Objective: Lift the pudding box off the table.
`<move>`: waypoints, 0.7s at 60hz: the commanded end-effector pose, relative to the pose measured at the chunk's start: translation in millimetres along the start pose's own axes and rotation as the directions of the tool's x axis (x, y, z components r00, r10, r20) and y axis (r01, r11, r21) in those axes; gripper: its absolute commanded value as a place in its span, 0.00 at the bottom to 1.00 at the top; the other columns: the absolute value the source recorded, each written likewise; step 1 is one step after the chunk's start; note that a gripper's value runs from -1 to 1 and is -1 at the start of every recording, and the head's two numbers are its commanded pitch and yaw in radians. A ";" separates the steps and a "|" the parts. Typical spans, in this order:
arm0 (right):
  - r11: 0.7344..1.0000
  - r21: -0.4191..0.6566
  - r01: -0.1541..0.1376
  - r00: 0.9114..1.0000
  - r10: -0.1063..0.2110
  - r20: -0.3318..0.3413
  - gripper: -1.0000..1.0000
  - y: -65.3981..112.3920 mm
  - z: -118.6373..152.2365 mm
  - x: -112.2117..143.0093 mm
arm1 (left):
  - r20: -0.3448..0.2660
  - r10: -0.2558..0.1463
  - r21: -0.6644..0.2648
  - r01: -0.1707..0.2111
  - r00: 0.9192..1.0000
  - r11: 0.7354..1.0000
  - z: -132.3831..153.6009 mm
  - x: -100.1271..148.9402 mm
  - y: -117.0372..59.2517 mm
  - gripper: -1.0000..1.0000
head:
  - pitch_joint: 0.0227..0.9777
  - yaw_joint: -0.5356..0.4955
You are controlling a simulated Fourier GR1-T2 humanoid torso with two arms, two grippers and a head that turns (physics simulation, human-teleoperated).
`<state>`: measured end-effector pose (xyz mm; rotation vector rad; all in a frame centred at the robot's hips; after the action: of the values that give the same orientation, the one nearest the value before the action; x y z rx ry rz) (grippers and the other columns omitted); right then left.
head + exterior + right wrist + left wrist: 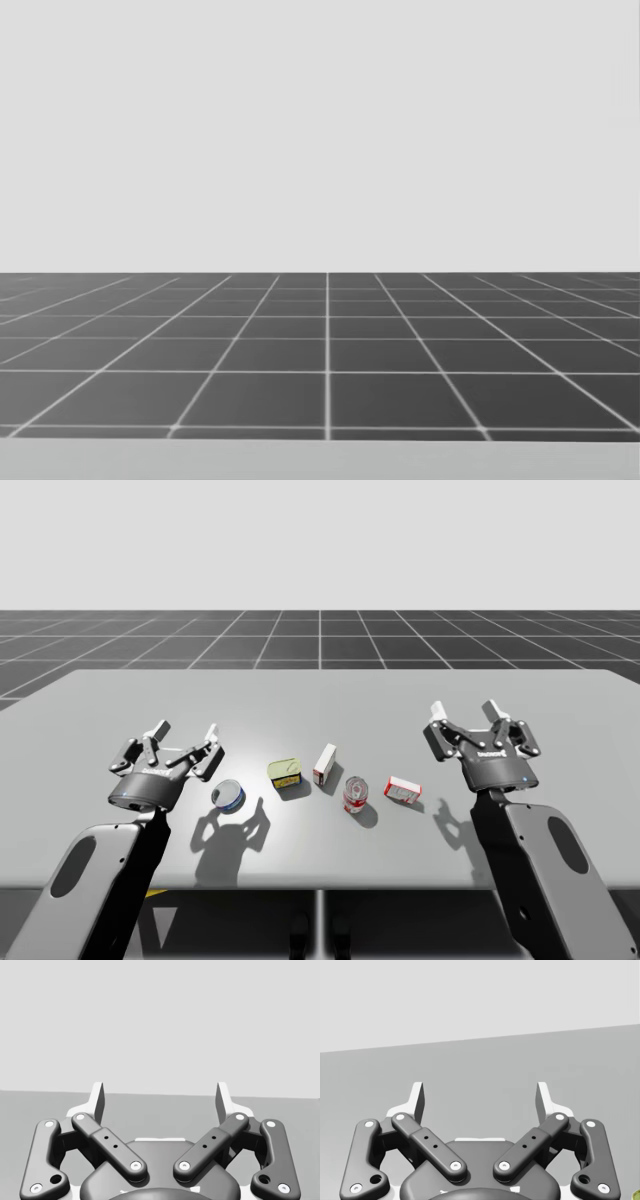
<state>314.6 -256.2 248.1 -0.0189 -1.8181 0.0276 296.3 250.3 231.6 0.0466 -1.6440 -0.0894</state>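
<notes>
From the high view we see the grey table [120, 695] with a row of five small things across its lower middle: a blue can [228, 796] standing upright, a yellow-green tin [285, 773], a white-and-red box [325, 764], a red can [355, 794] and a red-and-white box [403, 789]. We cannot tell which of the two boxes is the pudding one. The white-and-red box stands on end just right of the frame's centre, its long axis running up and leaning toward the upper right, a pale broad face turned to the frame's left. The red-and-white box lies flat at centre right, red face up, its long axis running across the frame from left to right. Our left gripper [186, 732] hovers at the lower left, near the blue can, and our right gripper [465, 712] at the right, well apart from the row, each throwing a shadow on the table. The wrist views bring the fingers [417, 1100] close: on both arms they stand spread wide with nothing between them, bare tabletop ahead. Our head view looks level over a dark grid floor [328, 350], with a pale strip along its bottom edge.
</notes>
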 end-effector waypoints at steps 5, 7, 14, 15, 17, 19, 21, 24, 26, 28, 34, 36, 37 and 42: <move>0.999 -0.006 0.050 0.999 -0.050 0.001 0.00 -0.8 1.3 3.6 | 0.001 0.000 0.002 0.000 1.000 1.000 0.6 0.3 0.4 0.00 | 0.07 0.53; 0.999 -0.010 0.042 0.999 -0.042 0.002 0.00 -0.9 0.9 3.6 | 0.000 0.000 0.002 0.000 1.000 1.000 0.6 0.2 0.5 0.00 | 0.08 0.53; 0.999 0.012 0.038 0.999 -0.038 -0.026 0.00 -2.2 -0.1 4.1 | 0.001 -0.001 0.006 0.001 1.000 1.000 0.5 0.3 1.0 0.00 | 0.14 0.53; 0.999 0.011 0.038 0.999 -0.038 -0.025 0.00 -2.1 -0.2 4.1 | 0.000 -0.001 0.006 0.001 1.000 1.000 0.5 0.3 1.1 0.00 | 0.15 0.53; 0.999 0.010 0.037 0.999 -0.037 -0.025 0.00 -1.8 -0.2 3.8 | 0.000 -0.001 0.006 0.001 1.000 1.000 0.5 0.3 1.1 0.00 | 0.19 0.54; 0.999 0.010 0.037 0.999 -0.037 -0.027 0.00 -1.4 -0.2 3.8 | 0.001 -0.002 0.006 0.002 1.000 1.000 0.7 0.3 1.1 0.00 | 0.22 0.54; 0.999 0.009 0.035 0.999 -0.035 -0.027 0.00 -1.4 -0.4 3.3 | 0.001 -0.003 0.007 0.003 1.000 1.000 0.8 0.3 1.1 0.00 | 0.25 0.54; 0.999 0.008 0.035 0.999 -0.035 -0.028 0.00 -1.4 -0.5 3.2 | 0.001 -0.005 0.006 0.005 1.000 1.000 0.8 0.2 1.3 0.00 | 0.28 0.54; 0.999 0.007 0.033 0.999 -0.033 -0.028 0.00 -1.5 -0.8 2.9 | 0.001 -0.007 0.006 0.007 1.000 1.000 0.8 0.1 1.5 0.00 | 0.33 0.54; 0.999 0.006 0.032 0.999 -0.032 -0.029 0.00 -1.5 -1.0 2.7 | 0.001 -0.009 0.006 0.009 1.000 1.000 0.7 -0.1 1.8 0.00 | 0.35 0.54; 1.000 0.006 0.030 0.999 -0.030 -0.029 0.00 -1.4 -1.3 2.6 | 0.000 -0.013 0.007 0.013 1.000 1.000 0.5 -0.1 2.0 0.00 | 0.46 0.54; 1.000 0.006 0.029 0.999 -0.029 -0.030 0.00 -1.4 -1.5 2.5 | -0.001 -0.014 0.007 0.014 1.000 1.000 0.3 -0.1 2.0 0.00 | 0.48 0.54; 1.000 0.006 0.029 0.999 -0.028 -0.031 0.00 -1.5 -1.6 2.5 | -0.001 -0.015 0.007 0.015 1.000 1.000 0.3 -0.1 2.0 0.00 | 0.50 0.54; 1.000 0.006 0.027 0.999 -0.027 -0.033 0.00 -1.7 -1.7 2.5 | -0.002 -0.019 0.005 0.019 1.000 1.000 0.0 -0.4 1.8 0.00 | 0.56 0.54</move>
<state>315.0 -257.5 251.3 0.0125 -1.7886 0.0122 295.9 252.1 231.7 0.0621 -1.6433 -0.0944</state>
